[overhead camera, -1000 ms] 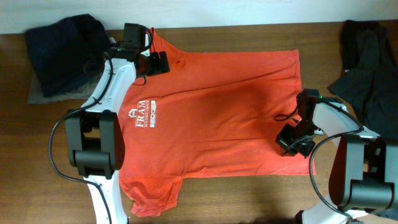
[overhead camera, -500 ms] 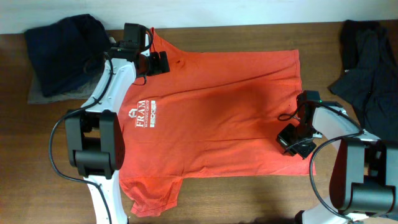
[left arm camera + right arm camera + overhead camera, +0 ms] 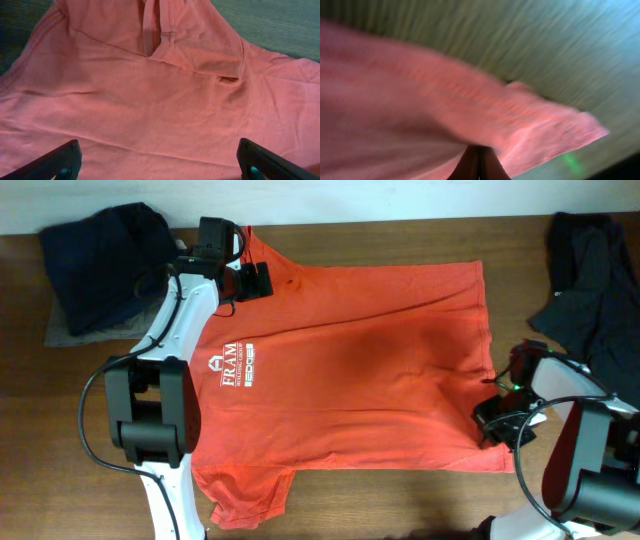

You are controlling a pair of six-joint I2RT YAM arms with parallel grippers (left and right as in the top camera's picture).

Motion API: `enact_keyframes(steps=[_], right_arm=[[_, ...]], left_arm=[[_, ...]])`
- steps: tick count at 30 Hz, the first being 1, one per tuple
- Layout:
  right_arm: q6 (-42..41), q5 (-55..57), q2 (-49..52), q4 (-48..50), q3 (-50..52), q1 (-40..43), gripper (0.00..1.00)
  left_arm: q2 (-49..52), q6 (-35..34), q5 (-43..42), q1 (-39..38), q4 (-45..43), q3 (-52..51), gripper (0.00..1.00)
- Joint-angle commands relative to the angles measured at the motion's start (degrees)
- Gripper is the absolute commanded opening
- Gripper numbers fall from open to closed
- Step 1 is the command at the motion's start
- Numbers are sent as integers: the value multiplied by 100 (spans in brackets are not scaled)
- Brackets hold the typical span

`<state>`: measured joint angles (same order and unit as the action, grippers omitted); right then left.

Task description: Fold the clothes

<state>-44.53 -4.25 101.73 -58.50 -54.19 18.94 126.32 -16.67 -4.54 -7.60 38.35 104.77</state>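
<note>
– While you look at the top view, tell me where the T-shirt lies.

– Spread out flat on the wooden table, front side up. Its shoulders point toward the left arm and its hem toward the right arm. White lettering shows on the chest, just beside the left arm's white link. One sleeve sticks out at the near edge and the other lies at the far edge.

– And the left gripper?

– It hangs over the far shoulder area of the shirt. In the wrist view its two fingers stand spread wide at the bottom corners, with only wrinkled red cloth and a fold with a stitched edge between them. It holds nothing.

– What about the right gripper?

– It sits at the near corner of the hem. Its wrist picture is blurred, but the fingers are pressed together and the red cloth runs right into them, so it is pinching the hem. That corner of the cloth is down at the table surface.

– Anything else on the table?

– A heap of dark clothes at the far left corner, well apart from the shirt's body, and more dark garments at the far right, beside the right arm.
</note>
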Motion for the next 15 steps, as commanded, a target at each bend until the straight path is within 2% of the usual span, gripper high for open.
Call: enact_keyframes(steps=[1, 15], right_arm=[[79, 501, 116, 28, 116, 271, 4], [4, 778, -35, 131, 103, 706, 4]], left_arm=[[61, 26, -20, 42, -57, -4, 99], [61, 26, -20, 72, -81, -4, 99]])
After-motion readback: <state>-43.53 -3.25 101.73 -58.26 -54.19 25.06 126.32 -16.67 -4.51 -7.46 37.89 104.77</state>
